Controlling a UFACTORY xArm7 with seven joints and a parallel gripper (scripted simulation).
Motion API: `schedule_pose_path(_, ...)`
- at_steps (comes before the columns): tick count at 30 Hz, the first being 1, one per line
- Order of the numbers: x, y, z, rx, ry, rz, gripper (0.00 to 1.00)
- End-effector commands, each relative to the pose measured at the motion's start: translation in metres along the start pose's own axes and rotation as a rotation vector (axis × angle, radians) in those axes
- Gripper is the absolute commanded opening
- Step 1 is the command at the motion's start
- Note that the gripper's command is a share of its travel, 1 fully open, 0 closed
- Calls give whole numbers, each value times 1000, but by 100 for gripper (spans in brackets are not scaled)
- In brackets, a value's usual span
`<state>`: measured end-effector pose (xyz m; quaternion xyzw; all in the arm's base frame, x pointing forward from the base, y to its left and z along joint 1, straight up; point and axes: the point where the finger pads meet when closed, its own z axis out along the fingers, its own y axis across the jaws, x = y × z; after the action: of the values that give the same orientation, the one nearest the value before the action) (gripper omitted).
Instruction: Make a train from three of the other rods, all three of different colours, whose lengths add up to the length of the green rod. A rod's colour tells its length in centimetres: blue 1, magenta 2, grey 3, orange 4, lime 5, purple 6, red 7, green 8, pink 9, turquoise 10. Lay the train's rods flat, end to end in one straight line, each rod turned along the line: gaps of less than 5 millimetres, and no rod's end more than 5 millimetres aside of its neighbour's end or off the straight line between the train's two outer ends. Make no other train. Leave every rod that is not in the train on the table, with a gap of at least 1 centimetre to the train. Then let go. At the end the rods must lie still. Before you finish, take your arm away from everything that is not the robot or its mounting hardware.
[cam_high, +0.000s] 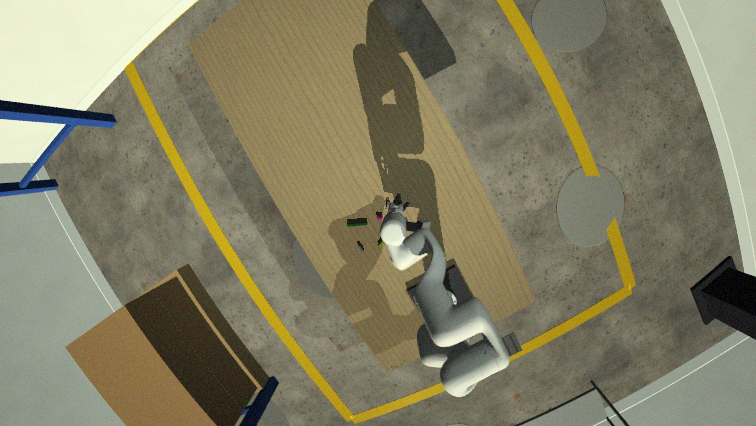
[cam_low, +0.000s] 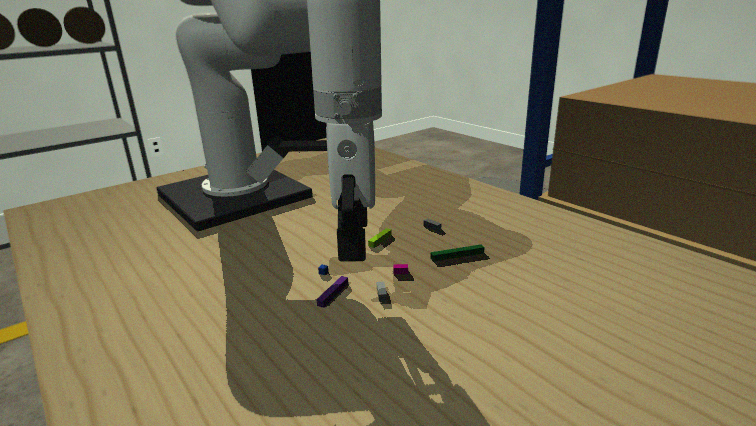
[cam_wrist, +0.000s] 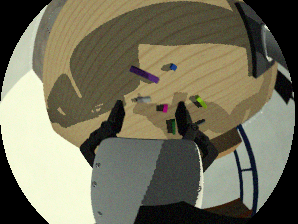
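My open, empty gripper (cam_low: 351, 252) (cam_wrist: 150, 106) points down above the table, among the rods; its fingers overlap in the exterior view. The green rod (cam_high: 357, 224) (cam_low: 458, 253) (cam_wrist: 173, 126) lies flat. The magenta rod (cam_high: 379, 216) (cam_low: 400, 267) (cam_wrist: 165, 108) lies between it and a sunlit grey rod (cam_low: 381, 288) (cam_wrist: 143, 99). The purple rod (cam_low: 332, 291) (cam_wrist: 144, 74) lies near the small blue rod (cam_low: 322, 269) (cam_wrist: 173, 67). The lime rod (cam_low: 380, 238) (cam_wrist: 201, 102) lies just right of the gripper in the exterior view. A second grey rod (cam_high: 360, 245) (cam_low: 432, 225) lies in shadow. All lie apart.
The arm's black base plate (cam_low: 198, 218) stands on the wooden table (cam_high: 285, 105) (cam_low: 132, 296), behind the rods in the exterior view. The arm's shadow falls across the table. A large brown box (cam_low: 650, 142) stands beyond the table's edge.
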<state>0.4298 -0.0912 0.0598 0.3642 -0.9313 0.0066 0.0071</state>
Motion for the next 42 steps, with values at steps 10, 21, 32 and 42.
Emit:
schedule_pose_path(10,-1,-1,-2,-2,-15,-430,100)
schedule_pose_path(21,-1,-2,-2,0,-15,-665,100)
schedule_pose_path(32,-1,-2,-2,0,-15,-669,100)
schedule_pose_path(42,-1,-2,-2,0,-15,-669,100)
